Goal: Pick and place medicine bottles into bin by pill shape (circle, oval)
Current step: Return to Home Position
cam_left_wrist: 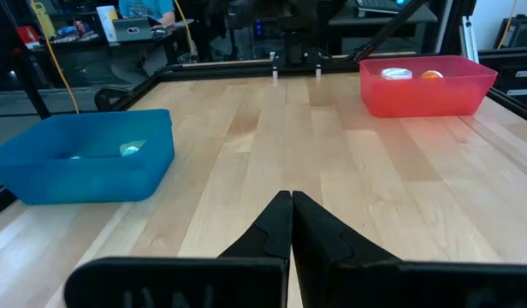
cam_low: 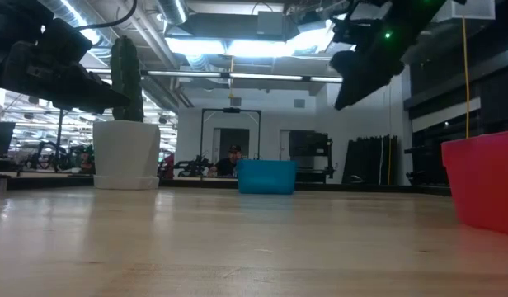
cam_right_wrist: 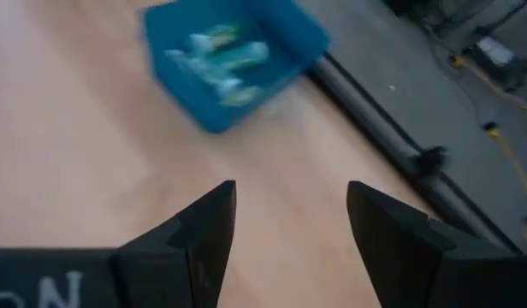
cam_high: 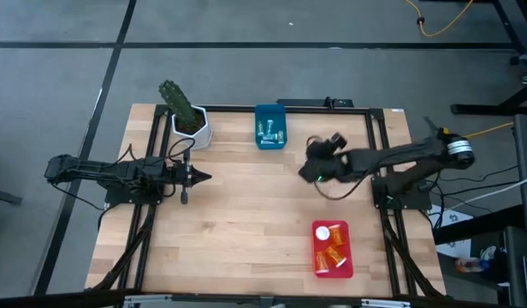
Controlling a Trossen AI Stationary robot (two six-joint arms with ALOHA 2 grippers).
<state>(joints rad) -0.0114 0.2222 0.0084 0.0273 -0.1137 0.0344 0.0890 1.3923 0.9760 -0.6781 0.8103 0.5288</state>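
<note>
The blue bin point(cam_high: 269, 127) stands at the table's far edge and holds several pale greenish medicine bottles point(cam_right_wrist: 219, 58), lying on their sides. Near the front right, the red bin point(cam_high: 332, 250) holds several orange bottles with white caps point(cam_high: 334, 253). My right gripper point(cam_right_wrist: 289, 222) is open and empty. It hovers above the table to the right of the blue bin point(cam_right_wrist: 233, 60), pointing slantwise down toward it. My left gripper point(cam_high: 199, 177) is shut and empty, held level above the table's left side.
A white pot with a green cactus point(cam_high: 188, 120) stands at the far left, close to my left gripper. Black frame rails point(cam_high: 375, 162) run along the table's sides and back. Bare wood point(cam_high: 246, 222) spreads across the middle and near left.
</note>
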